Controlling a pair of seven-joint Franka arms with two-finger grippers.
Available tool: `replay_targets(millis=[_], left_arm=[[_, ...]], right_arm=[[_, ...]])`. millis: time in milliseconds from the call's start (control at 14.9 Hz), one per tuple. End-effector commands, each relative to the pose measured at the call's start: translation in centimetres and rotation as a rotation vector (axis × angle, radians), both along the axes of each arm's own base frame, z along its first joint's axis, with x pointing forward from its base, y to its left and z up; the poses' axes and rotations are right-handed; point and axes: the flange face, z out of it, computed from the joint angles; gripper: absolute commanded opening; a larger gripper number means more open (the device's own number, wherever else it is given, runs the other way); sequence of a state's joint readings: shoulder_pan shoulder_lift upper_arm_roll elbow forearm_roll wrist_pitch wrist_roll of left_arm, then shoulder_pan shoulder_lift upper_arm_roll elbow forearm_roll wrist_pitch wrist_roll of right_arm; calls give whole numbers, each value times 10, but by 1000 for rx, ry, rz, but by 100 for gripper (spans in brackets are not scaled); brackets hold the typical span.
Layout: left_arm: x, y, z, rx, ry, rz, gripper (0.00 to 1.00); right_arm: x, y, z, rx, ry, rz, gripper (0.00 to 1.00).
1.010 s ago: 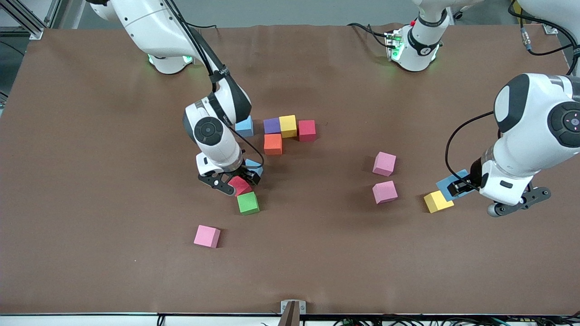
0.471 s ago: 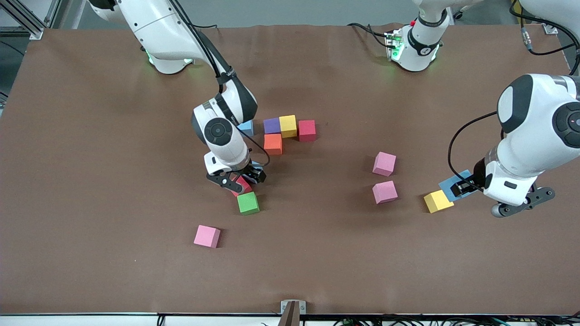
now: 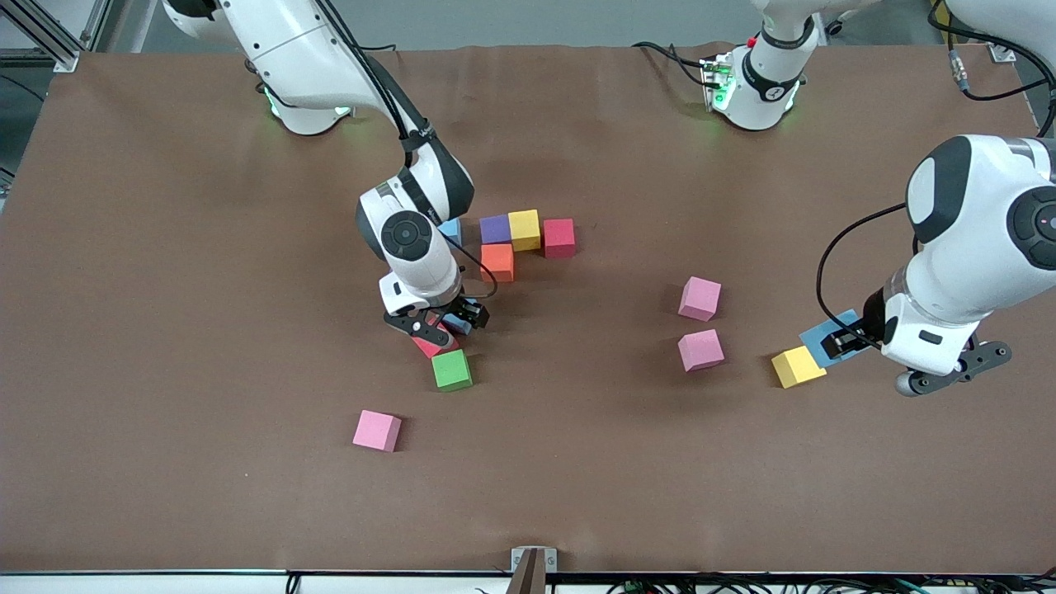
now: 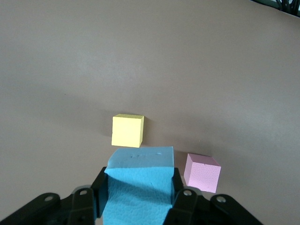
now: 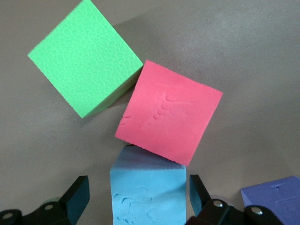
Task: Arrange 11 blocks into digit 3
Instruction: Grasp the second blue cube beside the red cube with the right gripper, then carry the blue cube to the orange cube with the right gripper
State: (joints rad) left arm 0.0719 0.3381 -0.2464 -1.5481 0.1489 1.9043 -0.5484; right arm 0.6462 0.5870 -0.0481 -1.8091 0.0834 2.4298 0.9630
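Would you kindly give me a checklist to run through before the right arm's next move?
1. ok: right end effector open, straddling loose blue block.
2. not ok: red block apart from loose blue block; they touch.
3. cannot tell: green block apart from red block.
4. ok: left end effector shut on held blue block.
5. ok: yellow block apart from held blue block.

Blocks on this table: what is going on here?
The left tool is shut on a blue block near a yellow block. The right tool stands open around a second blue block, next to a red block and a green block. A few joined blocks start the digit 3.
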Motion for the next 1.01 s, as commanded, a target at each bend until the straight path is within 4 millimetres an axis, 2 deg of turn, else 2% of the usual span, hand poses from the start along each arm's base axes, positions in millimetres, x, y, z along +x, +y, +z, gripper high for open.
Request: replay_targets(millis=[0,269,471,673,741,943], left_arm=[[0,2,0,-6,-2,-2,21],[0,3,-2,-6,4,20,21],[0,5,1,-13,-9,148,21],[-2,3,-2,-8,7,176,19],[-4,-1,-2,-5,15,210,17],[-5,1,-6,-15,21,350,18]], right_arm=[[-6,0,-4,2,1,-1,95],[-22,2,-12,-14,22,16,91],[-27,10,-10,-14,16,38,66],[-27,18,-5,-26,-10,83,39],[-25,21,-3,-37,-25,116,34],[-17,25,7,-27,-54,282,34]])
